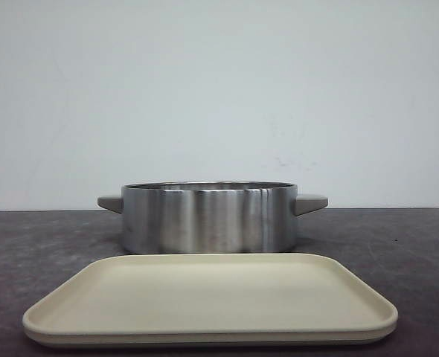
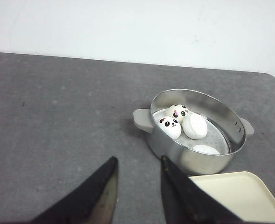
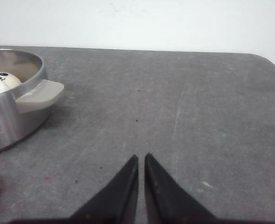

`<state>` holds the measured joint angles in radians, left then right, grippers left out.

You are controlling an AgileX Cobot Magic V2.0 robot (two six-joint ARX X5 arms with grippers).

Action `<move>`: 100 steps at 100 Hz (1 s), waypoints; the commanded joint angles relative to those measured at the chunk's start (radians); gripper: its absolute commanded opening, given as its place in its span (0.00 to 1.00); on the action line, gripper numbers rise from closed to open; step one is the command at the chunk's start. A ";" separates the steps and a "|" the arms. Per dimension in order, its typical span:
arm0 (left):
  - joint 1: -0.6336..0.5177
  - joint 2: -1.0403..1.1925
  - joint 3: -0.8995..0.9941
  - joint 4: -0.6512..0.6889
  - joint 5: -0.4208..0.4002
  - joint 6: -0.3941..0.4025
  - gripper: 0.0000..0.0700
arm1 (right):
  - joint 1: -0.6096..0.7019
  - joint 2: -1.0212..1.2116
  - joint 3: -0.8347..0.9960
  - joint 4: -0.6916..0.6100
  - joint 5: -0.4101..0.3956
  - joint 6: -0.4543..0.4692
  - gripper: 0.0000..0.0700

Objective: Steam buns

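Observation:
A round steel steamer pot (image 1: 208,218) with grey handles stands on the dark table behind a cream tray (image 1: 212,301). In the left wrist view the pot (image 2: 200,161) holds several white buns: two show panda faces (image 2: 170,127) (image 2: 178,111), one lies turned over (image 2: 195,126), one (image 2: 206,149) is partly hidden by the pot's near wall. My left gripper (image 2: 138,161) is open and empty above bare table, short of the pot. My right gripper (image 3: 141,157) is shut and empty over bare table, to the right of the pot (image 3: 9,112), where one bun (image 3: 2,80) shows.
The cream tray is empty in the front view; its corner shows in the left wrist view (image 2: 240,196). A white wall runs behind the table. The table's rounded far corner (image 3: 263,58) shows in the right wrist view.

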<state>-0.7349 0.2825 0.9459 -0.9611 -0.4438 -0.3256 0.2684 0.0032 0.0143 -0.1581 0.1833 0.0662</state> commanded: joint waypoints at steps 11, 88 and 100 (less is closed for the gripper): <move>-0.008 0.002 0.013 0.011 -0.004 0.000 0.21 | 0.004 0.000 -0.002 0.000 0.001 -0.015 0.02; -0.008 0.002 0.013 0.006 -0.005 0.008 0.21 | 0.004 0.000 -0.002 0.000 0.001 -0.014 0.02; -0.008 0.002 0.011 -0.012 -0.004 0.028 0.21 | 0.004 0.000 -0.002 0.000 0.001 -0.015 0.02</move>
<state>-0.7349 0.2821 0.9459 -0.9741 -0.4438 -0.3187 0.2684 0.0032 0.0143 -0.1574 0.1837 0.0563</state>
